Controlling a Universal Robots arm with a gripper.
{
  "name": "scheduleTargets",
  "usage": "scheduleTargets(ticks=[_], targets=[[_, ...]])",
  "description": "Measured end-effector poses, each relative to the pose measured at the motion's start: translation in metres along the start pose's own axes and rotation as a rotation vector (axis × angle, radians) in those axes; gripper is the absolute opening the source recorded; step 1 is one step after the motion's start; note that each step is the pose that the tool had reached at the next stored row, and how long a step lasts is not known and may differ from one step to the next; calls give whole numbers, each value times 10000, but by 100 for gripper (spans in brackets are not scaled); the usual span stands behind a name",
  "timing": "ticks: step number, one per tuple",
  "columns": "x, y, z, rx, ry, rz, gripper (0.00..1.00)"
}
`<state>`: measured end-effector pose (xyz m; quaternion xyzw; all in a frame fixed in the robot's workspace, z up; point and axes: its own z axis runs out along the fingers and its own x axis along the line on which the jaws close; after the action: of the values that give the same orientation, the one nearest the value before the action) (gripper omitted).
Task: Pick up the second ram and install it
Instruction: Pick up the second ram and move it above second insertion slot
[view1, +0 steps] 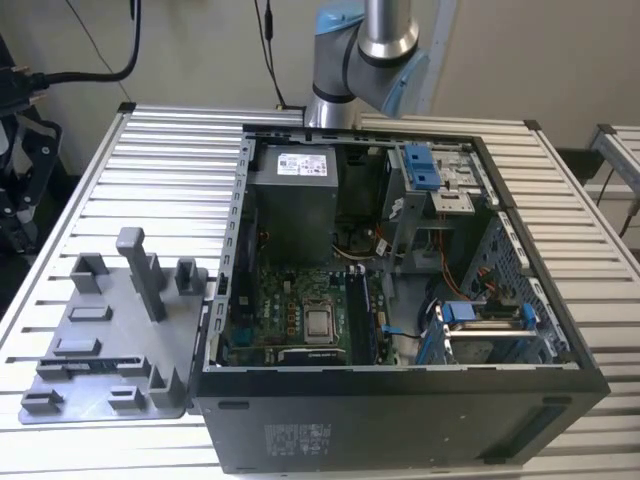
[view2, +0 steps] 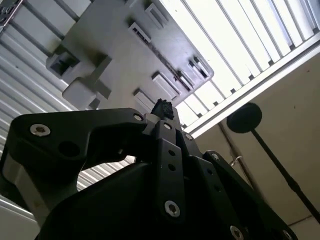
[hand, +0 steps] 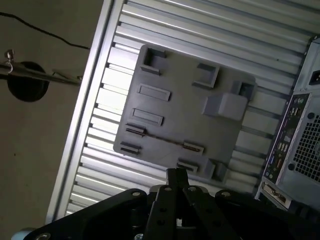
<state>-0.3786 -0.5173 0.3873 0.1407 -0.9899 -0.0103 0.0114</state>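
The second ram (hand: 162, 139) is a thin dark strip standing on edge in the grey plastic holder (hand: 190, 120), running between two of its end clips. In the exterior view the ram (view1: 100, 361) shows as a dark line near the front of the holder (view1: 110, 320), which lies at the exterior view's left, beside the open PC case (view1: 400, 400). My gripper (hand: 176, 174) hangs high above the holder's near edge, fingers shut together with nothing between them. In the second wrist view the gripper (view2: 162, 107) points down at the same holder (view2: 125, 55).
The case's motherboard (view1: 300, 310) lies exposed, with the processor socket in the middle and memory slots (view1: 365, 315) beside it. A power supply (view1: 292, 190) and blue drive brackets (view1: 422, 165) fill the back. The slatted metal table (view1: 160, 170) ends close to the holder.
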Motion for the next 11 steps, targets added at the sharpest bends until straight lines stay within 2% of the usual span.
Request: scheduleTargets(ticks=[3, 4, 11], targets=[[2, -8, 10, -277, -80, -31, 11], [2, -9, 15, -342, -98, -39, 11], [2, -10, 31, -346, -71, -434, 11]])
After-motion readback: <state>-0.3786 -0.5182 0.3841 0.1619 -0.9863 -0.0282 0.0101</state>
